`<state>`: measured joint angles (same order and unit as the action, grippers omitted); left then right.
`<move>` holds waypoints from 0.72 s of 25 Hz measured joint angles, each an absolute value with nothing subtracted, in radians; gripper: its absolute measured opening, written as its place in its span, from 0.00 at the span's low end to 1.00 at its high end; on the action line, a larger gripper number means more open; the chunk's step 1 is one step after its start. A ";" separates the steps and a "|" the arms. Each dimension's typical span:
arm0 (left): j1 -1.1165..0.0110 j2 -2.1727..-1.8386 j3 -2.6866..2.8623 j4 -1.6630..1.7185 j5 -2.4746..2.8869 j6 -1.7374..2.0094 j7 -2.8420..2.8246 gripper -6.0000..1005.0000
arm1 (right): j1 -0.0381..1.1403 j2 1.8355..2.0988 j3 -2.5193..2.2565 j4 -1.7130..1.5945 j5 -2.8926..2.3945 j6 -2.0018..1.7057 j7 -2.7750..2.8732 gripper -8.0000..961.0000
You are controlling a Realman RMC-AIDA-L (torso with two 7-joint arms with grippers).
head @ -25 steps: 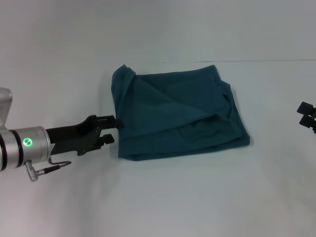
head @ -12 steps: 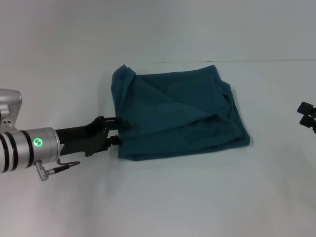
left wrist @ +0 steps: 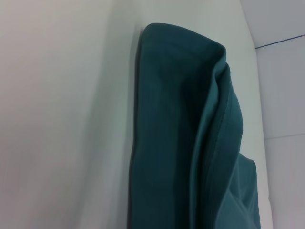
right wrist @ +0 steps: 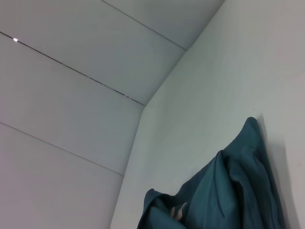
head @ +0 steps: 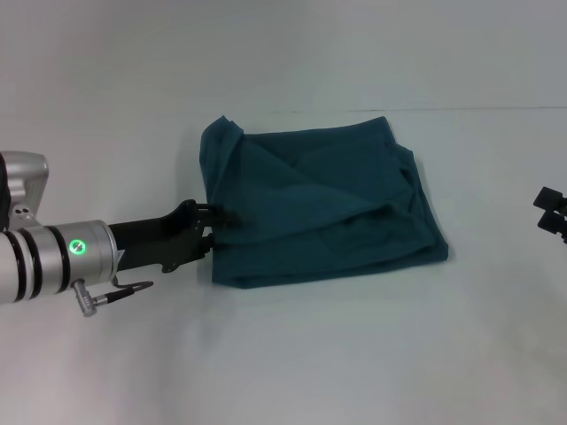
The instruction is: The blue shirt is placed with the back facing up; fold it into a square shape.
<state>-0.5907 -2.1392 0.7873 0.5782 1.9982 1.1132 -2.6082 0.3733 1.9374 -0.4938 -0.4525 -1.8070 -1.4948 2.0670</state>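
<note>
One arm is doing the work: the left gripper [head: 218, 232] has its tips at the left edge of the blue shirt [head: 323, 205], about midway along that side, low to the table [head: 354, 354]. Its jaws are still open, not yet clenched on the cloth; the tips merge with the dark fabric. The right gripper [head: 551, 211] sits parked at the far right of the head view, well apart from the shirt, and its jaws are open too.

The shirt lies near the middle of the table, already folded into a rough, slightly skewed square, with loose diagonal creases across the top and a raised corner at the far left.

The main risk, as I judge it, is that the tips catch only the top layer of the stacked edge (the left wrist view shows several layers lying one on another [left wrist: 181, 143]). A pull or lift would then peel that layer off and undo the fold. A push along the table could also drag the whole bundle sideways, since the smooth surface gives soft cotton little to hold onto.

The table is plain white and matte. Pale panelled walls with thin seams stand behind it [right wrist: 71, 119].
</note>
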 joint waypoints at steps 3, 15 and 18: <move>-0.586 -2.139 0.787 0.580 1.998 1.120 -2.607 0.44 | 0.370 1.937 -0.494 -0.453 -1.807 -1.496 2.068 0.72; -0.586 -2.138 0.787 0.586 1.971 1.126 -2.596 0.15 | 0.374 1.940 -0.494 -0.452 -1.807 -1.497 2.069 0.72; -0.598 -2.138 0.787 0.589 1.927 1.149 -2.579 0.09 | 0.373 1.941 -0.494 -0.453 -1.807 -1.497 2.069 0.72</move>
<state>-0.5977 -2.1383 0.7873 0.5886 1.9270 1.1494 -2.5787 0.3730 1.9407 -0.4939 -0.4525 -1.8069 -1.4970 2.0694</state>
